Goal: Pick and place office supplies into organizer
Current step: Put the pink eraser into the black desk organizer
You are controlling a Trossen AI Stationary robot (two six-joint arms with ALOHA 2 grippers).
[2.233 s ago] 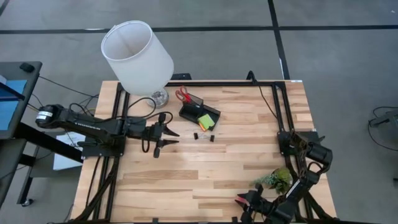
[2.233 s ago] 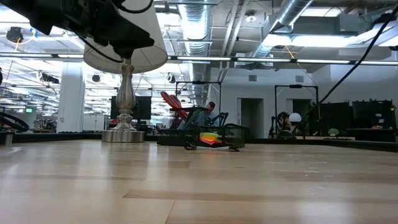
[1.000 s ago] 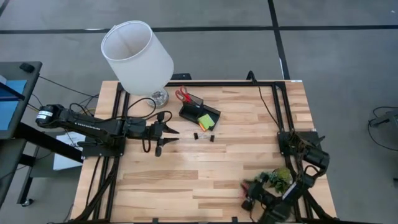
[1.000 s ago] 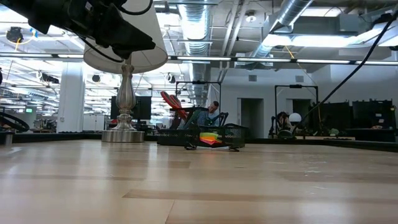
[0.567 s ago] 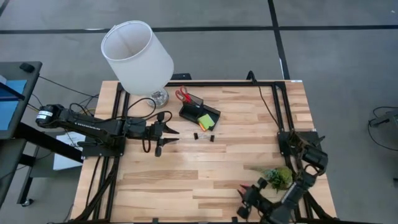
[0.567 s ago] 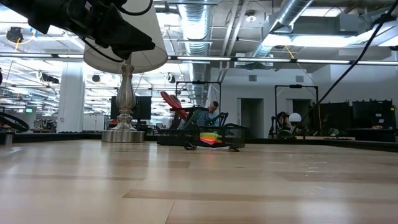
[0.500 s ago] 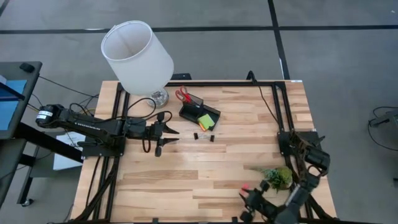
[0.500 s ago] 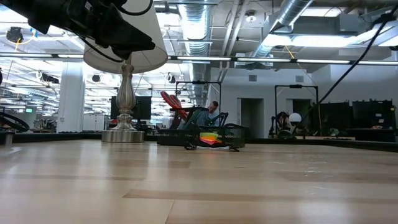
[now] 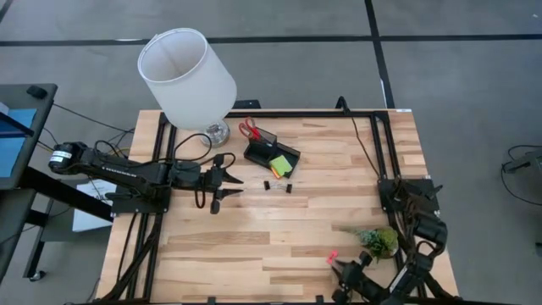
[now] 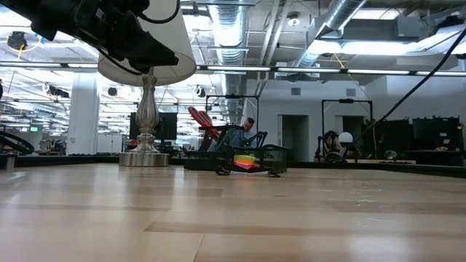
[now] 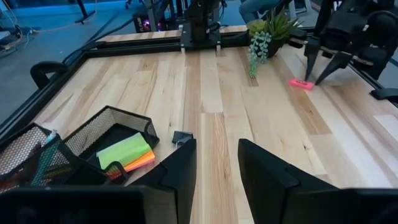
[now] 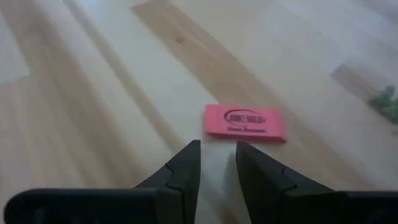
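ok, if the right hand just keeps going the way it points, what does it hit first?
Most likely the pink eraser. In the right wrist view it lies flat on the table just past the open fingers of the right hand, a little right of the gap's centre. How far ahead is hard to judge.

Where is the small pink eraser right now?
High view: the flat pink eraser lies on the table's front right, beside the spiky green plant, just ahead of the right gripper.

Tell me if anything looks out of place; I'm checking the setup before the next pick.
The pink eraser lies alone near the table's front edge by the plant, far from the organizer; the right end effector hangs open just short of it. Two black clips sit loose beside the organizer. Nothing looks spilled or damaged.
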